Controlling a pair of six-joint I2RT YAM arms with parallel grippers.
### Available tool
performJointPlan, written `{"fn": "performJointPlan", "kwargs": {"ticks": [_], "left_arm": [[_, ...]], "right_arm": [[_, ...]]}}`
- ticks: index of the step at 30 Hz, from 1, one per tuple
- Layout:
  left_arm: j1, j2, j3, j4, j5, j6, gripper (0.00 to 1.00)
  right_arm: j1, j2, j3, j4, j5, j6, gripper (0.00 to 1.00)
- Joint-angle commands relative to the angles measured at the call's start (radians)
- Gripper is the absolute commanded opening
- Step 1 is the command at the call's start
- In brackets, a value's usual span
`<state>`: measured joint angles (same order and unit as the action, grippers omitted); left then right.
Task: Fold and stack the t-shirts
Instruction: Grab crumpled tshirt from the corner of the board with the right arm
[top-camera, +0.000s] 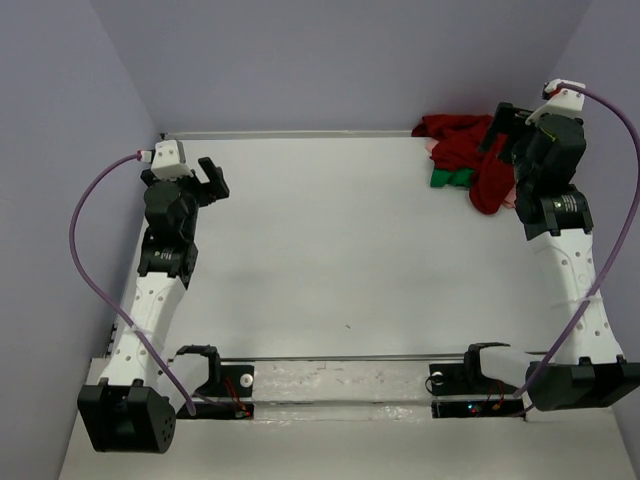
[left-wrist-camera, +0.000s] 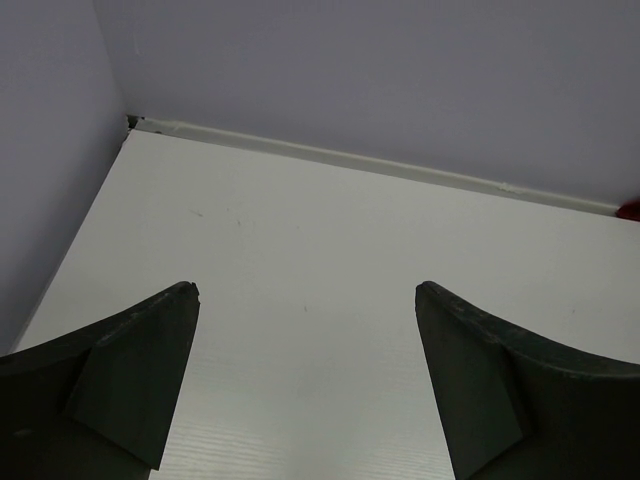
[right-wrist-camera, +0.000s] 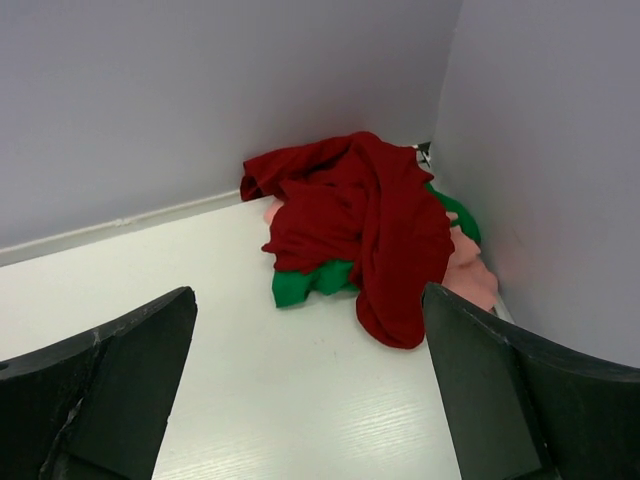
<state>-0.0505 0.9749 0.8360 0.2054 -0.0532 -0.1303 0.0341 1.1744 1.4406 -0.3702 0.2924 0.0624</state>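
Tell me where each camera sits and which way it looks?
Top external: high behind the arms, looking down on the white table; both arms show, with left gripper and right gripper open.
Left wrist: on the left arm, facing across the table to the far wall; its two fingers show.
Right wrist: on the right arm, facing the far right corner; its fingers show.
Shared: top and right wrist both see the dark red t-shirt lying over the green t-shirt and pink t-shirt.
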Motion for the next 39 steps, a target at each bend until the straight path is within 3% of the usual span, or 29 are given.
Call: {"fn": "performJointPlan", "kwargs": {"ticks": [1, 3, 8, 11, 13, 16, 17, 19, 25, 27, 32, 37, 38, 39], "left_arm": [[0.001, -0.047, 0.012, 0.069, -0.034, 0.012, 0.99], [0.001, -0.053, 0.021, 0.042, -0.048, 0.014, 0.99], [0.001, -0.073, 0.038, 0.022, -0.062, 0.038, 0.99], [0.001, -0.068, 0.057, 0.008, -0.06, 0.029, 0.99], [0.001, -0.065, 0.06, 0.006, -0.045, 0.021, 0.99], [0.001, -0.065, 0.064, 0.003, -0.028, 0.02, 0.99], [0.001, -0.068, 0.061, 0.003, -0.03, 0.02, 0.99], [0.001, -0.07, 0.058, 0.009, -0.034, 0.02, 0.99], [0.001, -0.056, 0.058, 0.052, -0.08, 0.021, 0.99], [0.001, -0.051, 0.045, 0.093, -0.077, 0.02, 0.99], [0.001, -0.036, 0.017, 0.158, -0.068, 0.006, 0.99], [0.001, -0.007, 0.009, 0.183, -0.114, -0.005, 0.99], [0.001, -0.005, 0.011, 0.184, -0.12, -0.005, 0.99], [0.001, 0.002, 0.011, 0.184, -0.132, -0.008, 0.99]], "right_arm": [[0.001, -0.039, 0.038, -0.035, 0.058, 0.143, 1.0], [0.001, -0.074, -0.006, -0.015, -0.002, 0.146, 1.0], [0.001, -0.102, -0.129, 0.05, 0.056, 0.23, 0.99], [0.001, -0.117, -0.183, 0.108, 0.149, 0.205, 0.66], [0.001, -0.16, -0.25, 0.189, 0.157, 0.177, 0.66], [0.001, -0.258, -0.403, 0.379, 0.1, 0.029, 0.8], [0.001, -0.287, -0.452, 0.443, 0.09, 0.013, 0.96], [0.001, -0.346, -0.549, 0.557, 0.076, 0.045, 1.0], [0.001, -0.266, -0.359, 0.136, 0.114, 0.285, 1.0], [0.001, -0.253, -0.342, 0.097, 0.081, 0.265, 1.0], [0.001, -0.262, -0.35, 0.027, 0.16, 0.237, 1.0], [0.001, -0.303, -0.388, 0.004, 0.106, 0.272, 0.98], [0.001, -0.303, -0.385, 0.004, 0.1, 0.28, 0.92], [0.001, -0.302, -0.381, 0.002, 0.087, 0.284, 0.78]]}}
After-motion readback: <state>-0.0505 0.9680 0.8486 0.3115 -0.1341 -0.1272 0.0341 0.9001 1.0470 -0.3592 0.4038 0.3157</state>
